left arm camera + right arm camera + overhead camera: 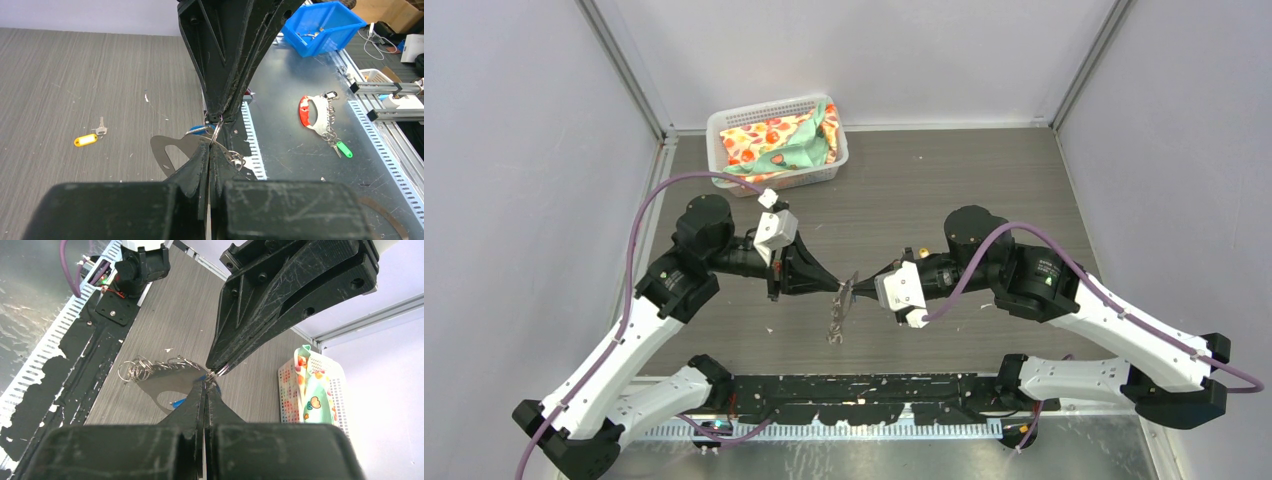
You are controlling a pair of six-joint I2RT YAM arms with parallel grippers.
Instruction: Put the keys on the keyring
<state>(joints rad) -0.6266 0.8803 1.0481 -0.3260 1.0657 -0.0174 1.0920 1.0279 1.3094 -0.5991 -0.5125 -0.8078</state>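
Note:
My left gripper (pixel 840 288) and right gripper (pixel 858 291) meet tip to tip above the middle of the table. Both are shut on a small split ring (pixel 216 133) at the top of the keyring (pixel 835 322), a pale flat metal plate (pixel 170 151) with an oval hole that hangs below them. Several loose rings (pixel 136 371) fringe its edge. The blue-headed key (pixel 179 402) sits partly hidden against the plate, right by the fingertips. The yellow-headed key (pixel 86 140) lies on the table apart, to the left in the left wrist view.
A white basket (pixel 724 128) with patterned cloth stands at the back left. Beyond the table's near edge, on a metal surface, are a blue bin (pixel 325 25), a red and white key holder (pixel 310 112) and a green tag (pixel 344 149).

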